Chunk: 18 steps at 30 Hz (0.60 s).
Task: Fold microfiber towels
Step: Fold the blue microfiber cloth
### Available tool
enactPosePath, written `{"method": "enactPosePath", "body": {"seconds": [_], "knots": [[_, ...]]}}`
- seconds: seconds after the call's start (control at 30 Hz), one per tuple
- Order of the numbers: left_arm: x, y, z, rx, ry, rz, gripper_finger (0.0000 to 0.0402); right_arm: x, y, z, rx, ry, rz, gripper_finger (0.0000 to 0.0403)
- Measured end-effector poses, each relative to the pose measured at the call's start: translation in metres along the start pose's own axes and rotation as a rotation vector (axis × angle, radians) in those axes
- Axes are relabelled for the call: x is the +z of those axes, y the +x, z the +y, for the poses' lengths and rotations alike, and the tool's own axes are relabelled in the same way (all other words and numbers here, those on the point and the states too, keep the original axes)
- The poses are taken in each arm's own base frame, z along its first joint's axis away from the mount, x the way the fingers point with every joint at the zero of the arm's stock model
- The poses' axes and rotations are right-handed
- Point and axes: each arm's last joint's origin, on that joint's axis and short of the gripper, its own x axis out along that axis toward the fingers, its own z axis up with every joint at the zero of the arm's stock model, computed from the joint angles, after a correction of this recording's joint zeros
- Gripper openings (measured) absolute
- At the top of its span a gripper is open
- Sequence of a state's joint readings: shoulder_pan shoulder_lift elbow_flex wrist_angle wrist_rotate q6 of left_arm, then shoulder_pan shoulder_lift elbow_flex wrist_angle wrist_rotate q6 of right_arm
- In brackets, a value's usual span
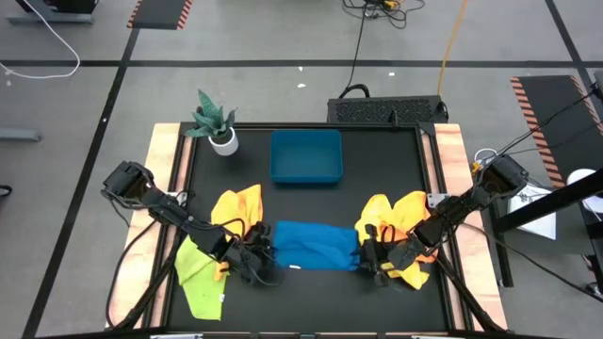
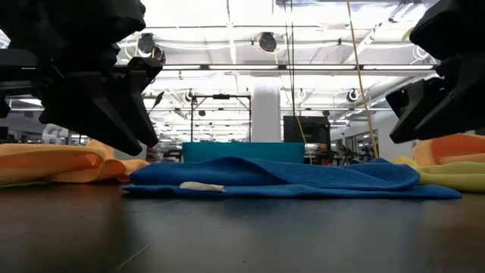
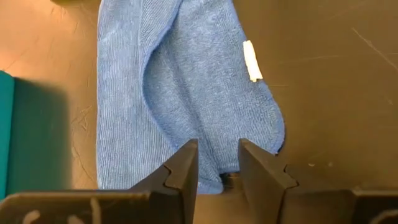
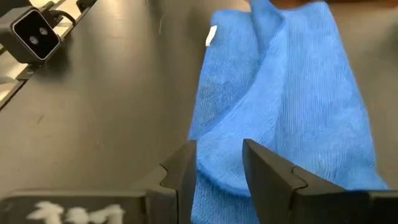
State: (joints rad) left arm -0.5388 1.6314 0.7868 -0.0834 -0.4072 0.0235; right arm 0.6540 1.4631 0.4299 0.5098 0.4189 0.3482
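I see the blue towel (image 1: 315, 245) lying folded flat on the black table (image 1: 377, 160), stretched between my two pincers, its white tag (image 3: 252, 60) on the near edge. My left gripper (image 3: 217, 171) sits at one short end and my right gripper (image 4: 217, 168) at the other, each parted a little with nothing pinched. Beyond the left one lie yellow (image 1: 237, 205) and lime green (image 1: 200, 278) towels; behind the right one, an orange-and-yellow heap (image 1: 396, 215).

The black tabletop (image 1: 301, 207) carried a blue tray (image 1: 305, 156) and potted plant (image 1: 217, 122) at its far edge, and coloured towels along its near edge: blue towel (image 1: 316, 245) centred, lime green towel (image 1: 200, 273) left.
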Motion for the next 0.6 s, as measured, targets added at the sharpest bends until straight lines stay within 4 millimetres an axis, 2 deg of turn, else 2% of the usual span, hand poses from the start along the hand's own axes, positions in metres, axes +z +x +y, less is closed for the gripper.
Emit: {"method": "enactPosePath", "body": {"seconds": [0.2, 0.43, 0.6], "knots": [[-0.001, 0.001, 0.003, 0.007, -0.063, 0.012, 0.0118, 0.002, 0.0, 0.0, 0.005, -0.02, -0.015, 0.0123], [-0.009, 0.007, 0.021, 0.052, -0.249, 0.094, 0.0118, 0.002, 0.0, 0.0, 0.004, -0.028, -0.015, 0.0123], [-0.008, 0.01, 0.025, -0.004, -0.28, 0.085, 0.0118, 0.0, 0.002, 0.001, 0.005, -0.064, -0.021, 0.0123]]}}
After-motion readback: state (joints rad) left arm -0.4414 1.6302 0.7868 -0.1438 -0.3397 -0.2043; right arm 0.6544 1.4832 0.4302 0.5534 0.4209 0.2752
